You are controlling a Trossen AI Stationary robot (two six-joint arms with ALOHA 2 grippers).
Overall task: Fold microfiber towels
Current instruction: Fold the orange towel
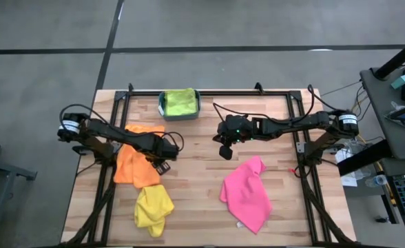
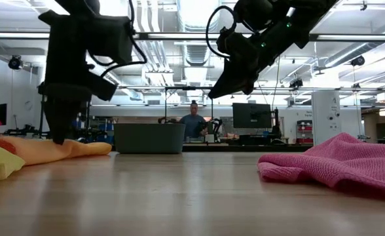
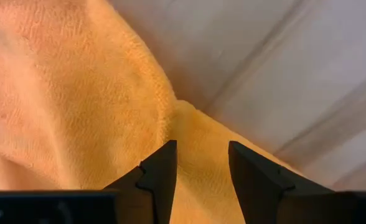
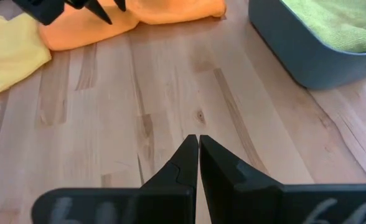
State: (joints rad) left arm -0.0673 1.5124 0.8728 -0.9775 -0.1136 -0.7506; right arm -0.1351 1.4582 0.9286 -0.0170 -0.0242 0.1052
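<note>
An orange towel (image 1: 133, 164) lies crumpled on the left of the wooden table, and a yellow towel (image 1: 153, 209) lies just nearer than it. A pink towel (image 1: 247, 193) lies spread out at the near right. A lime green towel (image 1: 180, 102) sits in the teal bin (image 1: 162, 105) at the far edge. My left gripper (image 3: 201, 149) points straight down, open, over the orange towel's right-hand edge (image 3: 192, 134). My right gripper (image 4: 198, 143) hangs shut above the bare middle of the table (image 1: 225, 151), tipped downward, with nothing in it. My left gripper comes at the orange towel's right-hand edge (image 3: 189, 155) from above, its two open fingers standing over the cloth where it meets the bare wood. I cannot tell whether the fingertips (image 2: 57, 136) touch the towel. The towel lies crumpled on the table.
Black frame rails (image 1: 295, 131) run along the table's left, right and far sides. Bare wood lies between the orange and pink towels. A person (image 2: 192, 122) stands far off in the room behind the bin.
</note>
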